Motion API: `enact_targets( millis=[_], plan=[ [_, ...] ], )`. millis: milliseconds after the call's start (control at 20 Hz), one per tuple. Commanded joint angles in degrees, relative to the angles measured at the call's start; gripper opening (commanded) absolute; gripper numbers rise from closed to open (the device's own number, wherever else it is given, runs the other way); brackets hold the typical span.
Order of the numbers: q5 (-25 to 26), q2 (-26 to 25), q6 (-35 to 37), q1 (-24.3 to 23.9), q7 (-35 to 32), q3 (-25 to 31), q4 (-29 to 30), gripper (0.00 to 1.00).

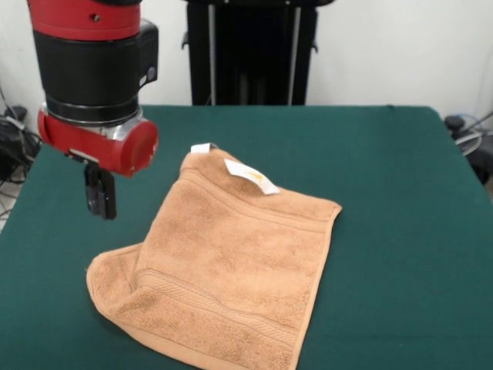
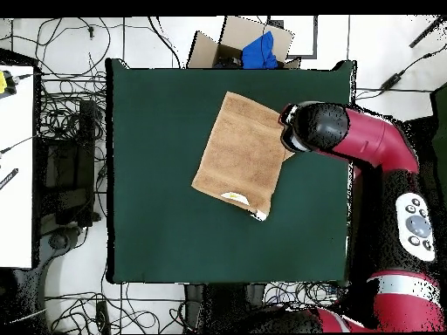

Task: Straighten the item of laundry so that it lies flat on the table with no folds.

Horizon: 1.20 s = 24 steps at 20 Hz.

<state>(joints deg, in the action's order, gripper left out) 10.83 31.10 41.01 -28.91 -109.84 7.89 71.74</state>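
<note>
Dark green felt table [image 1: 385,193]; black gripper [image 1: 101,202], state unclear, hangs beside peach-orange terry towel [image 1: 231,270], corner folded, white tag [image 1: 251,176] up.

No text can be read anywhere; the towel's white tag [image 1: 251,176] shows only unreadable marks.

One camera sits low and close across the green table [image 1: 385,177], facing the black pedestal [image 1: 250,50]. The other hangs high overhead, looking straight down, with the floor cables [image 2: 61,113] in view. Both share the tabletop, peach towel [image 1: 231,270] and red arm [image 2: 367,144].
</note>
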Motion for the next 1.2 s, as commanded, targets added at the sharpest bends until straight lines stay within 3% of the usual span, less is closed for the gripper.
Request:
enact_targets(
  millis=[50,750,1200],
  plan=[
    [-1.0,0.2,3.2,3.7,-6.5,0.1,10.7,0.0],
    [-3.3,-0.1,1.3,8.6,-12.1,-2.2,12.6,0.0],
    [-4.9,-0.8,1.0,9.4,-11.8,-3.0,12.4,0.0]
  ],
)
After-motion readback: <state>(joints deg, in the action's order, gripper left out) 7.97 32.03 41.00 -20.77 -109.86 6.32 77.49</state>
